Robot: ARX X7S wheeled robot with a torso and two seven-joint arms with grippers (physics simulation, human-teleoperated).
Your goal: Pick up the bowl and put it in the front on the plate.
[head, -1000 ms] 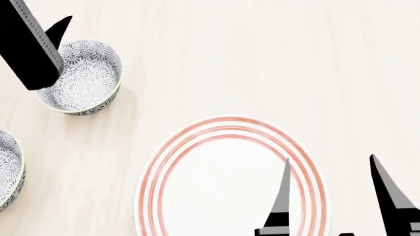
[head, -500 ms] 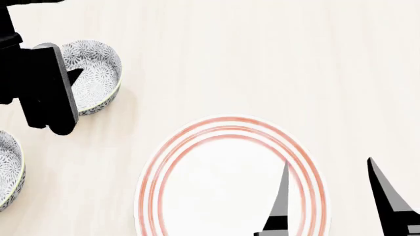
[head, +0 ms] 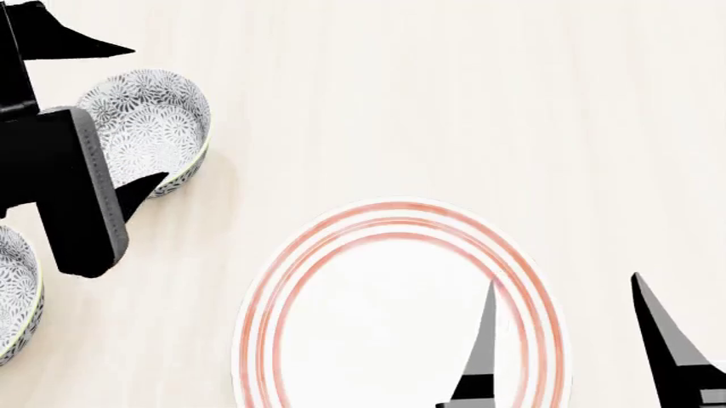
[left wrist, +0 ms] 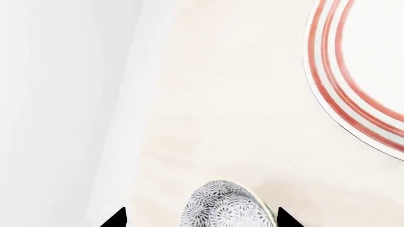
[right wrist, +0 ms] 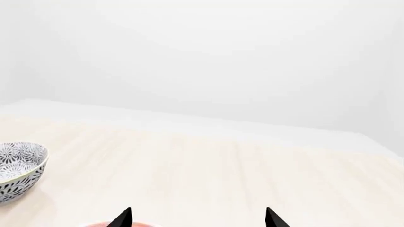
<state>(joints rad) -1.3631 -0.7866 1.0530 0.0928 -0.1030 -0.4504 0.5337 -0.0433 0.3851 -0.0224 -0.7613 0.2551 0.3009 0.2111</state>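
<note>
A: At the far left of the pale wooden table [head: 454,102], what does the head view show?

B: The bowl [head: 153,127] stands upright on the wood, and the left gripper [head: 108,115] is over it with its jaws spread wide: one tip points past the bowl's far side, the other lies over its near rim. Nothing is grasped.

A: And from the left wrist?

B: The same bowl [left wrist: 227,205] sits between the two black fingertips [left wrist: 117,218], with clear space on the left side only, so the jaws are released and not holding it. The plate [left wrist: 353,85] shows up at a corner, well apart from the bowl.

A: Where is the plate in the head view?

B: Low and centre, the plate [head: 272,306] lies flat with its three red rings. The right gripper [head: 567,340] hovers at its right side, one finger over the plate's inner area and the other out beyond the rim, jaws apart and holding nothing.

A: Any other bowls?

B: A second bowl [head: 17,293] is cut by the left edge, nearer the robot, partly behind the left arm. The right wrist view catches one bowl [right wrist: 19,170] far off; I cannot tell which one it is
</note>
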